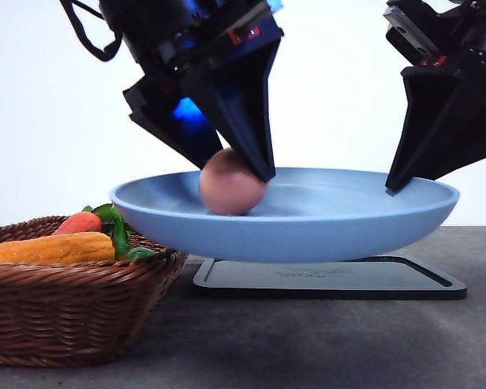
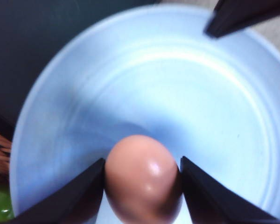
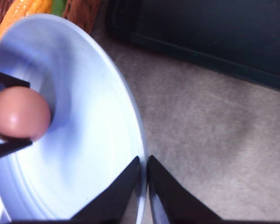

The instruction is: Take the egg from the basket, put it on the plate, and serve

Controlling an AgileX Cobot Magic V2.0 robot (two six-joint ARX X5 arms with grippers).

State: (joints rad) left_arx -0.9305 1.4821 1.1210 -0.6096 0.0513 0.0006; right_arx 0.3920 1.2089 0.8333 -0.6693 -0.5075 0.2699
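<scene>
Front view: left gripper [image 1: 241,166] jaws pinching the egg [image 1: 230,183] low inside the plate [image 1: 364,231], whose rim the right gripper [image 1: 395,185] jaws clamp; spread them gently, plate level.

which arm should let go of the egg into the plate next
Left. The left gripper holds the egg between its fingers, low inside the plate. The right gripper is clamped on the plate's rim, holding it above the black tray, so it can't release.

The front camera sits low at table height, facing forward. Both wrist cameras look closely down past their fingers, sharing the round light-blue plate [image 2: 130,79] [image 3: 84,140] [image 1: 308,227]
</scene>
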